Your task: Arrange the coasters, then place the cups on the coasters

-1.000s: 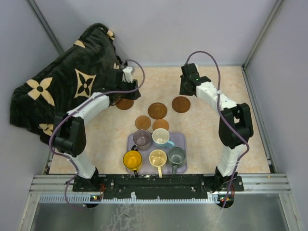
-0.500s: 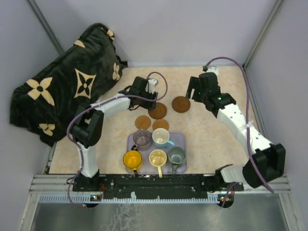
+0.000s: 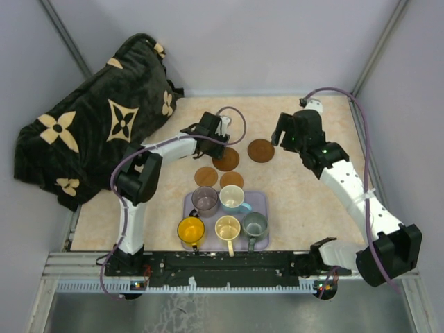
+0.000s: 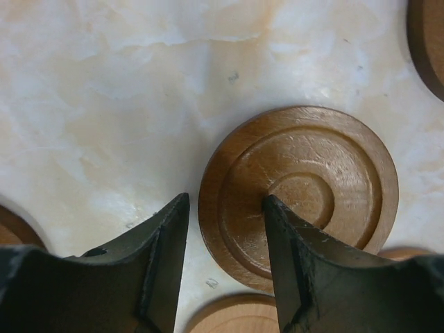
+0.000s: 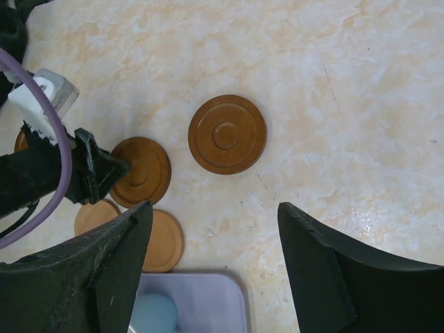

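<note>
My left gripper [image 3: 216,143] [image 4: 225,201] hangs low and open over the middle dark coaster [image 3: 227,160] [image 4: 316,187]. Its jaws straddle the coaster's left rim, one finger over the table, the other over the disc. Another dark coaster [image 3: 261,150] [image 5: 227,134] lies to the right. My right gripper [image 3: 281,139] [image 5: 215,205] stands open and empty above the table beside it. Two lighter coasters [image 3: 206,175] [image 3: 232,180] sit nearer the tray. On the lavender tray [image 3: 262,202] stand the cups: purple-grey [image 3: 205,200], white-blue [image 3: 232,198], yellow [image 3: 191,229], cream [image 3: 227,227], grey-green [image 3: 254,224].
A dark blanket with tan flowers [image 3: 97,118] is heaped at the back left, over the table's edge. A sliver of a further brown disc [image 4: 14,229] shows under my left arm. Grey walls close in the back and sides.
My left arm has swung right, from the leftmost coaster to the middle one. My right arm has reached out to the right, and its gripper has opened wide.
</note>
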{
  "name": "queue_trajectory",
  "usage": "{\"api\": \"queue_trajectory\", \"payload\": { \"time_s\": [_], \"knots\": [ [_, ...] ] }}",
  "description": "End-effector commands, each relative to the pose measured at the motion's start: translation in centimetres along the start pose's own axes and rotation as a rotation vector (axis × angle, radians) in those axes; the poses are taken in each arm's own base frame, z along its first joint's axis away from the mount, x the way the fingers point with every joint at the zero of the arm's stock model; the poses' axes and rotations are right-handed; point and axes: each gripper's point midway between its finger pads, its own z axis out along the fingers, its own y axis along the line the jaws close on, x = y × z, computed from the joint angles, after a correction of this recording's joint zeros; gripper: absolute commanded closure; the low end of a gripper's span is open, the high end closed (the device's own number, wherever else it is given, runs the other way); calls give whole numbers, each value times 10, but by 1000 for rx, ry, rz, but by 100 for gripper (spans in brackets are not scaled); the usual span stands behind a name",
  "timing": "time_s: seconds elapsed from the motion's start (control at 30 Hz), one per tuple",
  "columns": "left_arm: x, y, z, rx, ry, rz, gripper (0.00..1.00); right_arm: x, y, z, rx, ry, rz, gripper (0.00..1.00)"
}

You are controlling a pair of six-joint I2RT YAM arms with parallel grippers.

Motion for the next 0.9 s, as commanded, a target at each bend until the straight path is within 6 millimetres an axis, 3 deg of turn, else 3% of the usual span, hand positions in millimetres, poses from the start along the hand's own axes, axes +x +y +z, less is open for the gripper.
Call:
{"api": "queue_trajectory", "payload": {
  "time_s": [0.0,0.13,0.27,0.4,0.63,0.87],
  "knots": [
    [10,29,6,-166,62,-8,46,5,13,-5,-77,19,-1,28],
    [10,50,5,-226,72,-42,46,35,22,1,-146,123,-47,35],
    [6,74,-1,-230,58,-115,46,73,29,8,-183,236,-99,51],
    [1,86,-7,-223,34,-143,45,102,48,11,-254,316,-134,56],
    [-23,85,-28,-189,-40,-155,40,141,65,26,-325,429,-113,62],
    [-49,76,-62,-150,-148,-173,34,173,83,35,-381,512,-127,65]
  ]
}}
